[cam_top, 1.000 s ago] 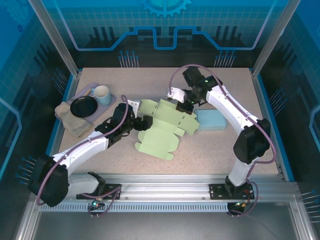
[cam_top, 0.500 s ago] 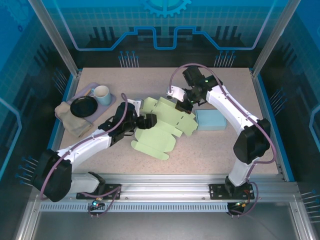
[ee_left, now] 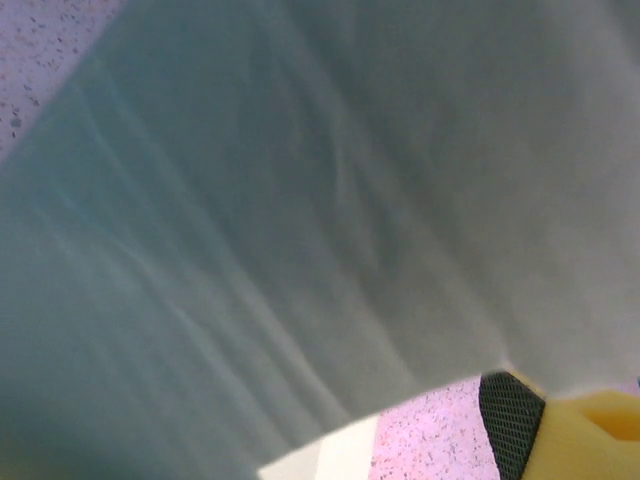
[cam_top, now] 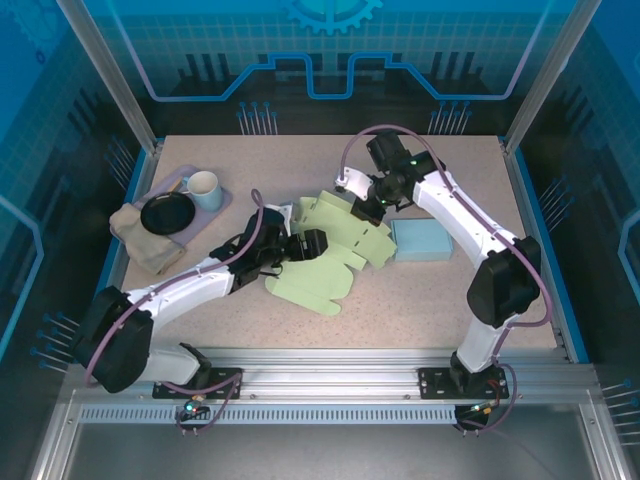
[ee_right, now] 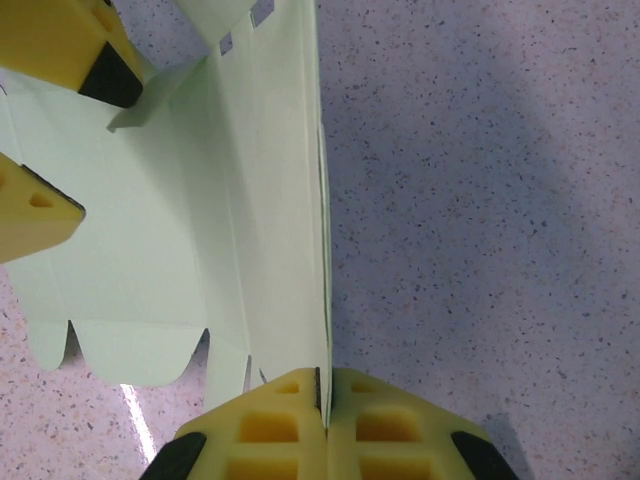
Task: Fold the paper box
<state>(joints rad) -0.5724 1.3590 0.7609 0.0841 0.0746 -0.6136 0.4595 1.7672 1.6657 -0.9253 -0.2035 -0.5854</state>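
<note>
The paper box [cam_top: 330, 262] is a pale green flat blank with cut flaps, lying mid-table. Its far panel is raised where my right gripper [cam_top: 366, 208] is shut on its edge. In the right wrist view the yellow pads [ee_right: 265, 425] pinch that thin upright edge of the paper box [ee_right: 260, 200] at my right gripper [ee_right: 325, 385]. My left gripper [cam_top: 311, 245] stands open over the blank's left part. Its two yellow fingers [ee_right: 35, 215] show apart in the right wrist view. In the left wrist view the paper [ee_left: 300, 220] is pressed close, with one fingertip [ee_left: 512, 428] at the lower right.
A blue box [cam_top: 420, 240] lies just right of the blank. At the back left a black plate [cam_top: 167, 212] and a pale mug [cam_top: 203, 188] sit on a purple tray, beside a beige cloth [cam_top: 140, 240]. Metal posts and a frame rail border the table.
My left arm has reached to the right, further onto the blank. The near flap has stayed about where it was. The right gripper keeps its hold in the same place.
</note>
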